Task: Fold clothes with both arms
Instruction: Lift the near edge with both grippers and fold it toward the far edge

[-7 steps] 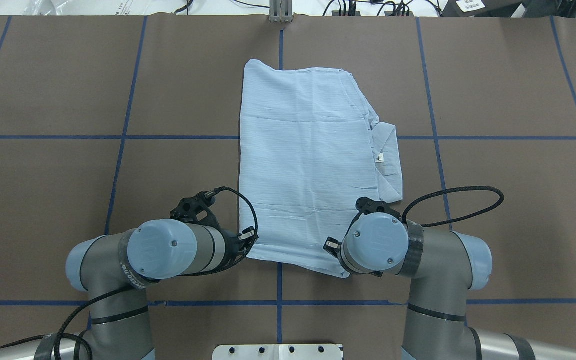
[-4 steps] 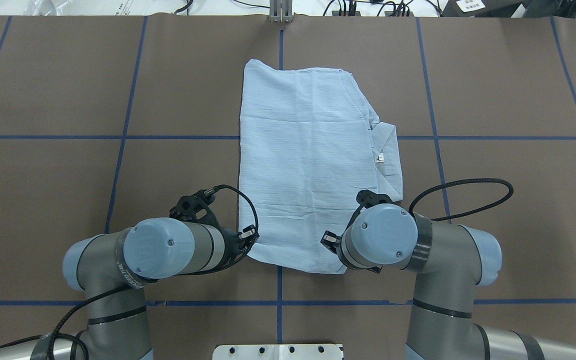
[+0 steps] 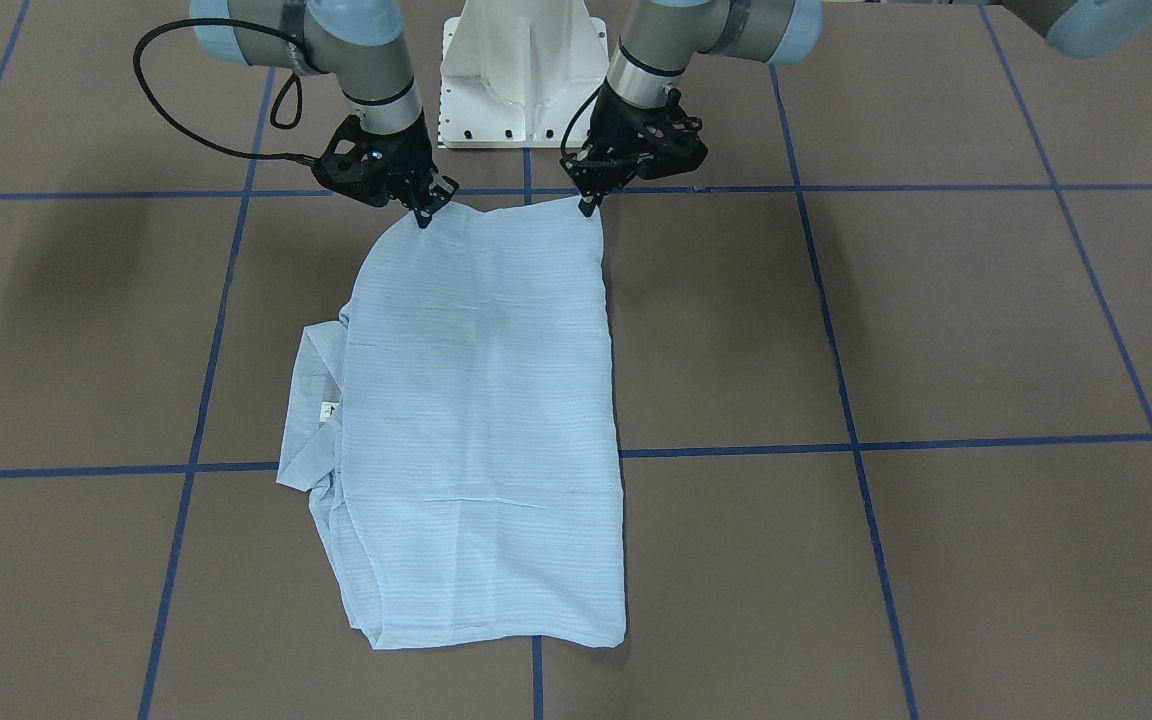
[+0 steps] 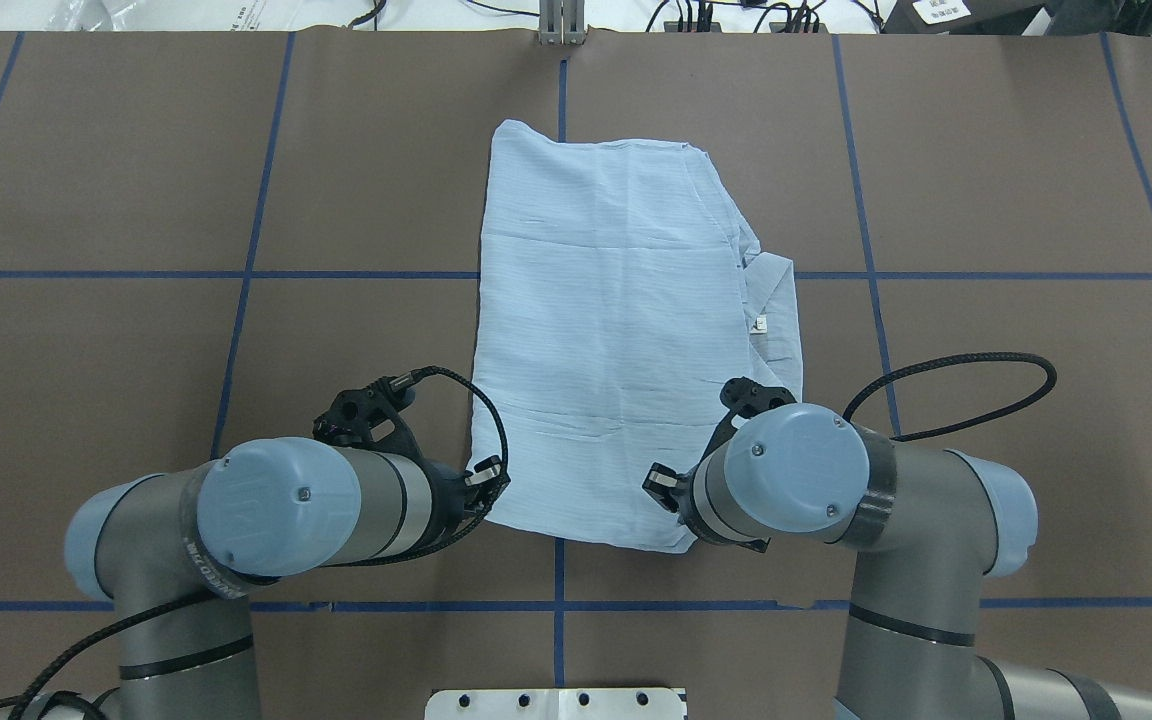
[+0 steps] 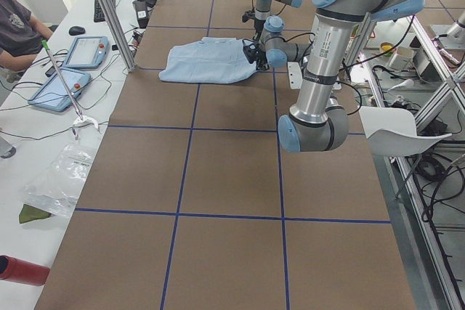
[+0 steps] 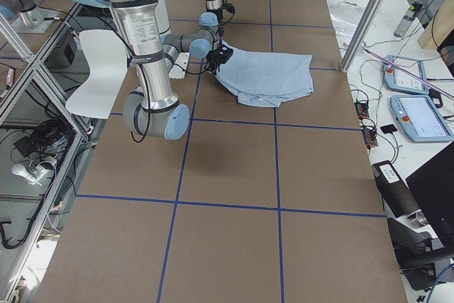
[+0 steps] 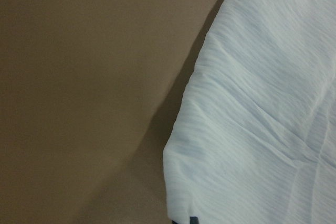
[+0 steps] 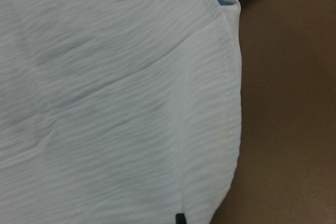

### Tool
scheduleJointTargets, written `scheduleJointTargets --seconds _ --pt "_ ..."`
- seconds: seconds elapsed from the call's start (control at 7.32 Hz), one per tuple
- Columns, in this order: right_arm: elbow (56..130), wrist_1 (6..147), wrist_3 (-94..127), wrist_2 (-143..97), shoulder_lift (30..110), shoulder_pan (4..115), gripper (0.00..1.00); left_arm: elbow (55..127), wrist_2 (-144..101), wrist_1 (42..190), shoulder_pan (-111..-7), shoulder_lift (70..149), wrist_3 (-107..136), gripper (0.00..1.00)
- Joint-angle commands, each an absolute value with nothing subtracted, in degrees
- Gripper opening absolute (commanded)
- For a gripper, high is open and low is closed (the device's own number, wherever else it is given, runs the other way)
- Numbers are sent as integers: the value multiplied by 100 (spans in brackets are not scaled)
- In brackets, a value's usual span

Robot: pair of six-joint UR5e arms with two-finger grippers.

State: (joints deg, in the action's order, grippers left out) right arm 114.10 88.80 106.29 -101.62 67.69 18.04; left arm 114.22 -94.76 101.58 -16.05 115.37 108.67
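As they lift up off the table since a second ago, the left gripper [image 3: 591,207] and right gripper [image 3: 424,216] stay clenched on the near corners of the shirt [image 3: 481,400]. Its near hem has shifted slightly, and it lies folded mid-way across the table [image 3: 936,330].

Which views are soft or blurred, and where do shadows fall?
Left wrist view: soft focus, close on the shirt, with a dark shadow along its edge. Right wrist view: equally soft. Front-facing view: sharp, with faint arm shadows on the brown table.
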Motion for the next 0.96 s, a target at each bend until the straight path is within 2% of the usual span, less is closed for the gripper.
scheduleJointTargets --seconds 0.0,0.41,0.55,0.82 --pt "11933 8886 10608 -10746 6838 1741 0 11951 -9597 9452 -1320 11522 10863 0" --pt "12410 8895 10608 -12063 6899 1740 0 13056 -9878 8389 -793 11522 10863 0" --pt "12462 8895 10608 -12120 6899 1810 0 13235 -9896 8306 -765 11531 10863 0" --pt "12279 8912 10304 -12120 6838 2221 0 13132 -9923 8323 -887 11575 10820 0"
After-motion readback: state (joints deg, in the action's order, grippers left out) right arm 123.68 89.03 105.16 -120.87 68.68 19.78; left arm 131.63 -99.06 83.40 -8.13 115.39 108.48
